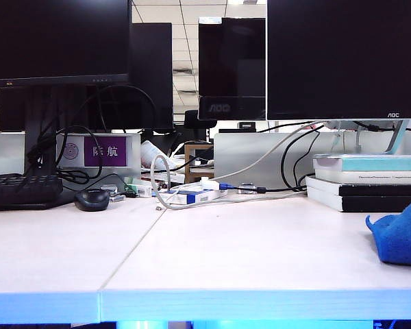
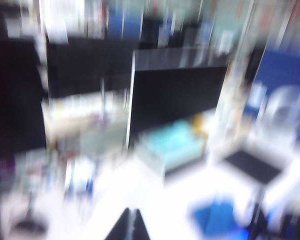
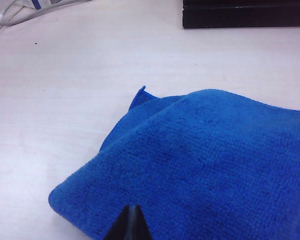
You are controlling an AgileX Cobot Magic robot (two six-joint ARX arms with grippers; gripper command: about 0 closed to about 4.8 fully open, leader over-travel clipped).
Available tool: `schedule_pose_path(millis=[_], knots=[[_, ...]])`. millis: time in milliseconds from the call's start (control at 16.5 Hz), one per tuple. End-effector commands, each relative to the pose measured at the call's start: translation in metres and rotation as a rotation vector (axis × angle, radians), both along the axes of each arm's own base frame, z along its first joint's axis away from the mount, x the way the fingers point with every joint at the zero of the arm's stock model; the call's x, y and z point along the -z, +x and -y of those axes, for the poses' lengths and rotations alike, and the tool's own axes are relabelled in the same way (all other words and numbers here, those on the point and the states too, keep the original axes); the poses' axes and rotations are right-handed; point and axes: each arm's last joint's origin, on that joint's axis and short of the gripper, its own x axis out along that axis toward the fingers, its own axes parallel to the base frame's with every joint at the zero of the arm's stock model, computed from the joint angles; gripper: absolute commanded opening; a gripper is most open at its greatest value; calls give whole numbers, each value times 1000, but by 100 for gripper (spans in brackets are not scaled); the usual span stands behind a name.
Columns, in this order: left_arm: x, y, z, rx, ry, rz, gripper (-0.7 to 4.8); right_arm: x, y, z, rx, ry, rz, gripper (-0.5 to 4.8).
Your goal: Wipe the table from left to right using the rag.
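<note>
The rag [image 1: 401, 238] is a bright blue fuzzy cloth lying rumpled at the far right of the pale table [image 1: 212, 253]. In the right wrist view the rag [image 3: 205, 165] fills most of the picture. My right gripper [image 3: 132, 207] hangs just over the rag's near edge, its dark fingertips pressed together with nothing seen between them. The left wrist view is badly blurred. There my left gripper [image 2: 131, 212] is shut and empty above the white table [image 2: 155, 200], with a blue patch of rag [image 2: 217, 220] off to one side. Neither arm shows in the exterior view.
A black keyboard [image 1: 20, 190] and a black mouse [image 1: 92, 199] lie at the back left. Loose cables and small boxes [image 1: 192, 195] sit at the back middle. A stack of books [image 1: 366, 181] stands at the back right, close behind the rag. Monitors [image 1: 342, 58] line the rear.
</note>
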Motion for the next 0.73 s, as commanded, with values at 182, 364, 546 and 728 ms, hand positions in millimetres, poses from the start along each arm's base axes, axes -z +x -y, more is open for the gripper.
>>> schedule_pose_path(millis=[182, 364, 546, 728], knots=[[40, 63, 101, 214, 160, -146, -6, 1, 0, 0, 1, 4, 2, -1], [75, 98, 154, 287, 153, -154, -6, 1, 0, 0, 1, 4, 1, -1], [122, 116, 182, 329, 210, -229, -6, 1, 0, 0, 1, 4, 1, -1], [162, 126, 197, 352, 230, -256, -6, 1, 0, 0, 1, 3, 1, -1]])
